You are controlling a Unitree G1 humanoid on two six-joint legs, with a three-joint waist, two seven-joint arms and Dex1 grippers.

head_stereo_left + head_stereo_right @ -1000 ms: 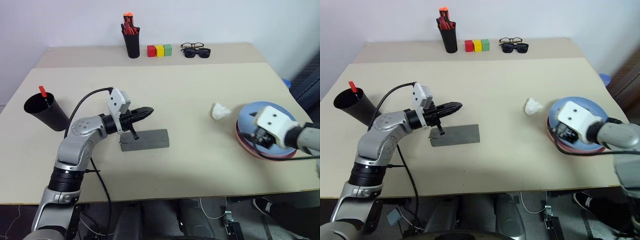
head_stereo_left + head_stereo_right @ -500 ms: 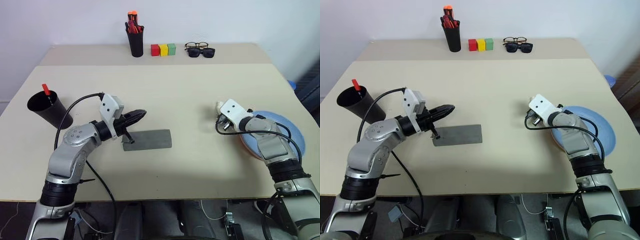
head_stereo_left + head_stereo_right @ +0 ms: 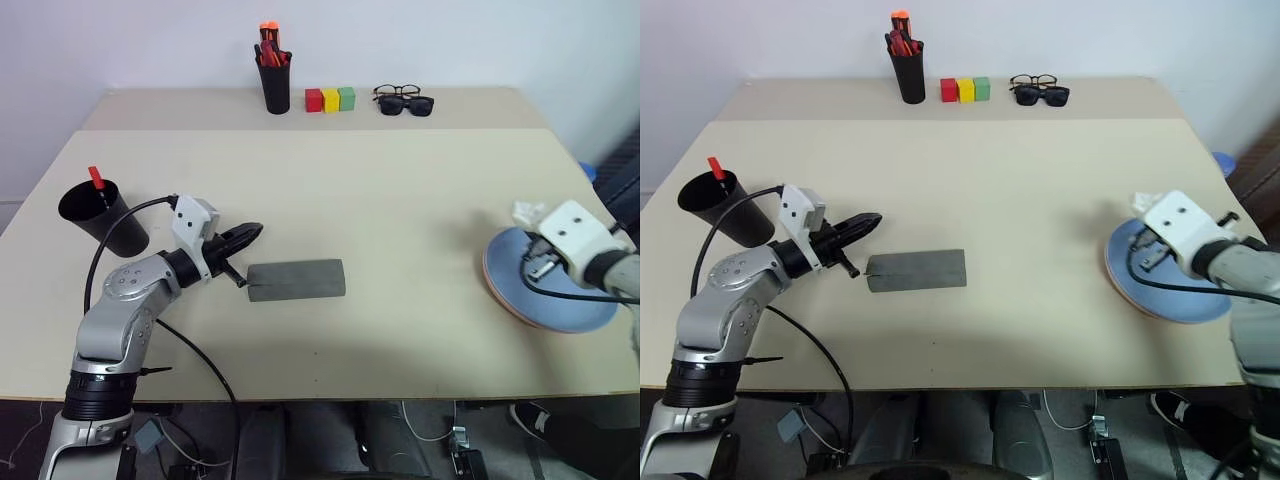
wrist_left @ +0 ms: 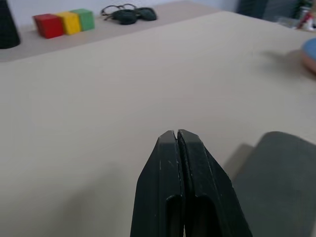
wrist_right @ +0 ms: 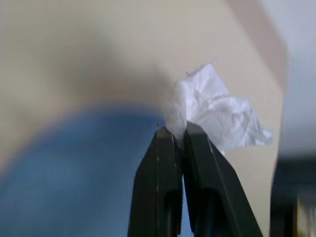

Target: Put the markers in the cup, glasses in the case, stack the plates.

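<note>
The grey case [image 3: 296, 279] lies closed at the table's centre-left. My left gripper [image 3: 250, 231] hovers just left of it, shut and empty, its fingertips [image 4: 168, 140] pressed together. The black cup [image 3: 103, 215] stands at the far left, and a marker's red cap [image 3: 97, 178] sticks out of it. At the right edge the blue plate [image 3: 560, 300] rests on the pink plate [image 3: 491, 280]. Over the plates' far rim, my right gripper [image 5: 177, 129] is shut on a crumpled white tissue [image 3: 526, 212]. The glasses are in plain view.
At the back of the table stand a black pen holder with orange-red pens [image 3: 275, 85], three coloured blocks [image 3: 330, 99], and dark-framed spectacles beside black sunglasses [image 3: 404, 100]. The table's right edge runs close behind the plates.
My right gripper closed on the tissue beside the plates and carried it right, over their far rim. My left gripper drew back left, off the case.
</note>
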